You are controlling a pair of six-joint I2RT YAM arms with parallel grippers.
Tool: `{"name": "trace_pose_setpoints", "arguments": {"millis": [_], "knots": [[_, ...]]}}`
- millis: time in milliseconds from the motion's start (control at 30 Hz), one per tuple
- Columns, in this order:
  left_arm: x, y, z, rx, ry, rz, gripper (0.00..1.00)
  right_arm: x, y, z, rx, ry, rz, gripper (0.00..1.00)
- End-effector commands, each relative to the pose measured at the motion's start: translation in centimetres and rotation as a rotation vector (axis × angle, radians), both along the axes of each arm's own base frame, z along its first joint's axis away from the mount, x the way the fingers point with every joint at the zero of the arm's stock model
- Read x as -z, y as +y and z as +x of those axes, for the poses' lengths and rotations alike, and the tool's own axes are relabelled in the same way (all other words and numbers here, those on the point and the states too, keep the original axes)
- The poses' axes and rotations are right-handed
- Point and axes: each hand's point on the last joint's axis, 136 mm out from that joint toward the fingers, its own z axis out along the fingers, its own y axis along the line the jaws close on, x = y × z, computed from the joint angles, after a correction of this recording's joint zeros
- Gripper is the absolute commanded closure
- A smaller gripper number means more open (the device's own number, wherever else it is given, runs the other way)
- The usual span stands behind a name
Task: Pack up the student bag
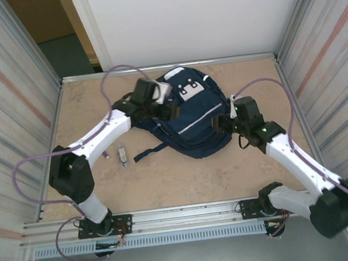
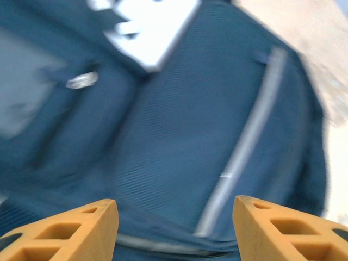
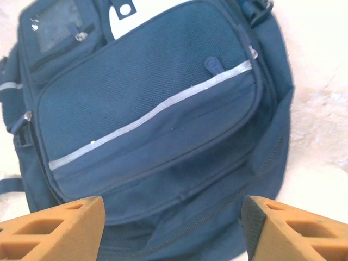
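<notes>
While left hand [image 2: 174, 211] and right hand [image 3: 173, 209] hang spread over student bag [image 1: 193, 121], small pale item [image 1: 122, 156] near strap [image 1: 149, 152]

The overhead view is evenly and softly lit, and only faint shadows are cast on the table [image 1: 185, 179]. Ahead of the left pincer [image 2: 174, 202], the student bag [image 2: 179, 136] is smeared by heavy blur. Ahead of the right pincer [image 3: 172, 200], its mesh is rendered fairly sharply, while the table to the pincer's right is bleached almost white.
</notes>
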Motion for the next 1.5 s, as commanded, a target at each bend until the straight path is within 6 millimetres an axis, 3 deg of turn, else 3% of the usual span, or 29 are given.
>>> {"name": "trace_pose_setpoints", "arguments": {"millis": [0, 200, 400, 533, 733, 867, 967, 1033, 1167, 1267, 1367, 1467], "knots": [[3.8, 4.2, 1.5, -0.202, 0.121, -0.003, 0.43, 1.7, 0.8, 0.6, 0.030, 0.097, 0.038, 0.33], [6.7, 5.8, 3.9, -0.277, 0.150, 0.019, 0.41, 4.4, 1.5, 1.9, 0.048, 0.196, 0.034, 0.33], [8.9, 4.5, 5.1, -0.257, 0.191, -0.034, 0.41, 7.2, 1.7, 1.9, 0.067, 0.261, 0.030, 0.36], [10.3, 2.8, 4.7, -0.248, 0.228, -0.163, 0.49, 8.6, 2.0, 2.2, 0.064, 0.291, 0.034, 0.40], [12.7, 4.3, 3.5, -0.352, 0.259, -0.168, 0.50, 10.3, 1.5, 3.8, 0.091, 0.307, -0.006, 0.41], [11.4, 4.6, 3.3, -0.398, 0.253, -0.208, 0.67, 10.9, 1.1, 5.5, 0.096, 0.287, -0.028, 0.42], [10.0, 5.0, 2.7, -0.434, 0.229, -0.245, 0.90, 11.4, 0.6, 7.1, 0.112, 0.286, -0.012, 0.43], [9.7, 4.9, 2.3, -0.446, 0.238, -0.263, 0.96, 11.6, -0.1, 8.6, 0.133, 0.270, -0.007, 0.45], [9.8, 3.5, 0.6, -0.428, 0.298, -0.312, 0.99, 11.4, -1.7, 12.5, 0.181, 0.227, 0.010, 0.46], [9.2, 2.7, -0.1, -0.417, 0.305, -0.344, 0.99, 9.6, -1.4, 13.8, 0.167, 0.192, 0.040, 0.43], [7.9, 3.0, -0.7, -0.450, 0.306, -0.371, 1.00, 6.7, -0.7, 13.0, 0.148, 0.147, 0.036, 0.41], [6.9, 4.1, -1.4, -0.518, 0.273, -0.362, 1.00, 4.7, 0.3, 10.4, 0.126, 0.153, -0.002, 0.40]]}}
